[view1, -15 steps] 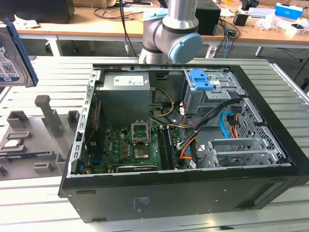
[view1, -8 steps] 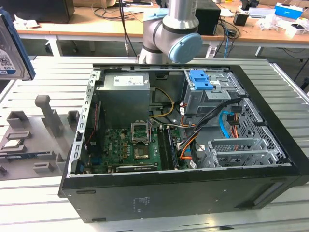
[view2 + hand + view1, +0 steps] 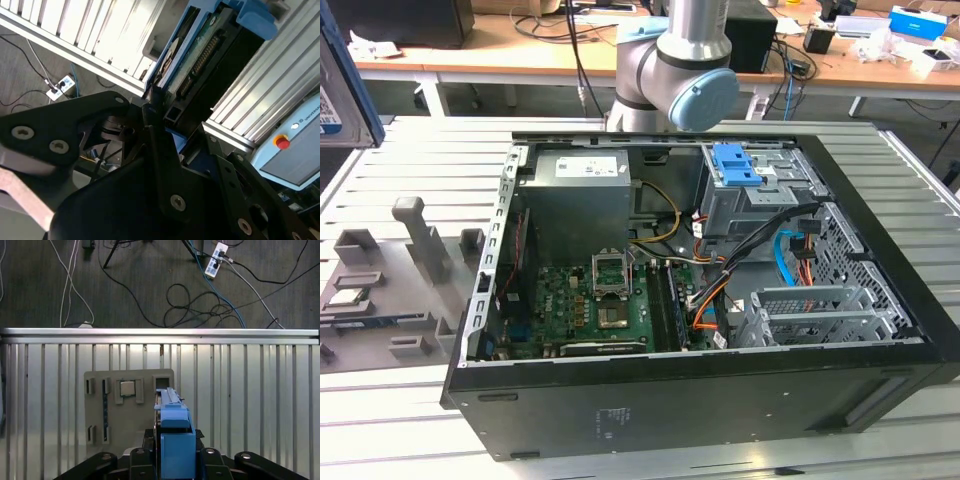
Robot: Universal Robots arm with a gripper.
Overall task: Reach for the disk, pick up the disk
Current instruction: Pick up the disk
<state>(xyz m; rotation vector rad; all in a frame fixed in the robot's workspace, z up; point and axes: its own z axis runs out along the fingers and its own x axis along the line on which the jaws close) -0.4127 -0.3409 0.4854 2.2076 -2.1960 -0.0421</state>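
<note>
Since the gripper (image 3: 176,452) pinches the disk (image 3: 172,412) over the grey tray (image 3: 130,422) — pickup looks done — only a firm hold matters.

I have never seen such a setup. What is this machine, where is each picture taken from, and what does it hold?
It is a robot arm with a gripper. The exterior view is taken by a camera off the arm: an open computer case lies on a slatted table, with a grey tray at that view's left. Both wrist views come from cameras riding on the arm. There the gripper is shut on the disk, a hard drive with blue rails, above the table. The tray carries a small chip.
</note>
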